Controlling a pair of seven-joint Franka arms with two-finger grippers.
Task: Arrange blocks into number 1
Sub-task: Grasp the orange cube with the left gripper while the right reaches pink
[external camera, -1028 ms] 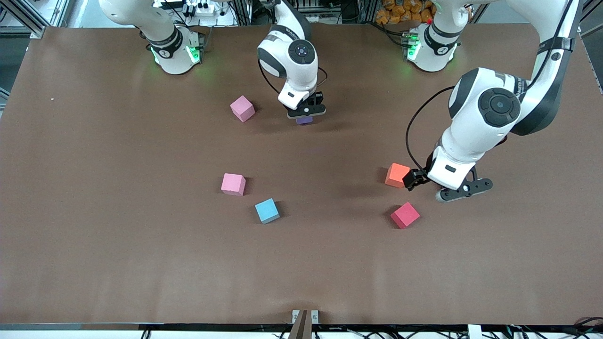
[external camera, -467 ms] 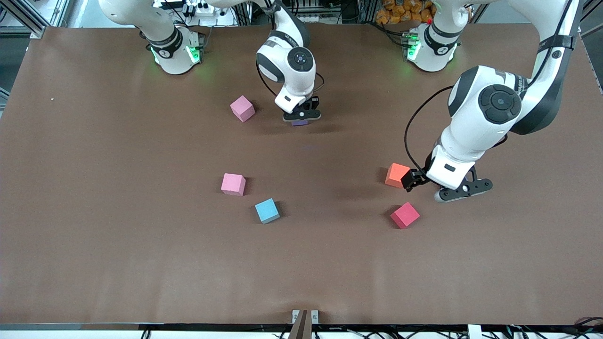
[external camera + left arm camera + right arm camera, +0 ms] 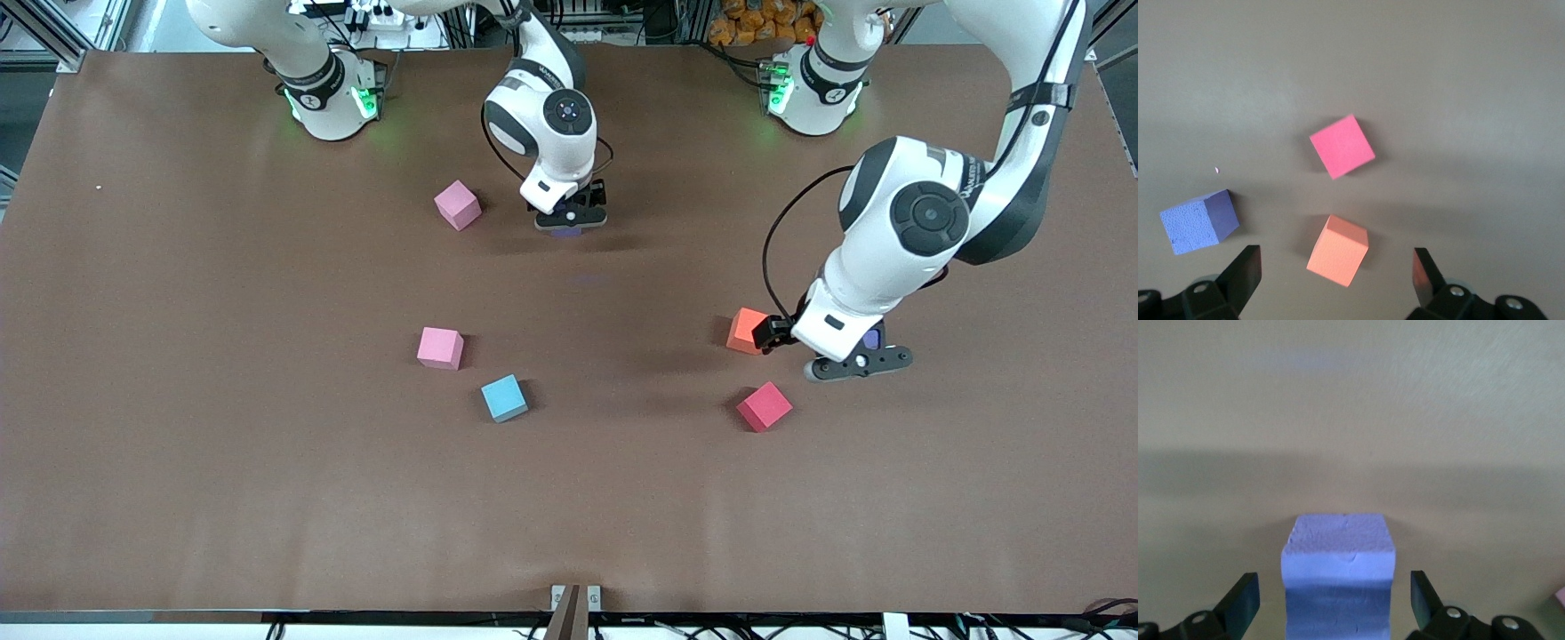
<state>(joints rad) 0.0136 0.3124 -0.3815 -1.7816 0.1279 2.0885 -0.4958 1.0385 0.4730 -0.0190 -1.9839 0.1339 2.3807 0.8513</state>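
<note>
— Front view first: what lies nearest the camera's edge of the table point(image 3: 178, 498)?

— The red block point(image 3: 764, 406) and the light blue block point(image 3: 504, 397), then a pink block point(image 3: 440, 348) just farther in.

— And the left gripper point(image 3: 855, 363)?

— It hangs over the table beside the orange block point(image 3: 745, 330), toward the left arm's end. Left wrist view shows its fingers point(image 3: 1245, 275) spread wide and empty, with the orange block point(image 3: 1338, 251) below the gap, the red block point(image 3: 1342, 146) close by and a purple block point(image 3: 1199, 221) off to one side.

— Farthest in?

— The second pink block point(image 3: 458, 204), and beside it the right gripper point(image 3: 569, 220), low over another purple block point(image 3: 1338, 583). Its fingers point(image 3: 1243, 600) stand apart, clear of the block's sides; the block sits on the table between them, toward the bases' edge.
</note>
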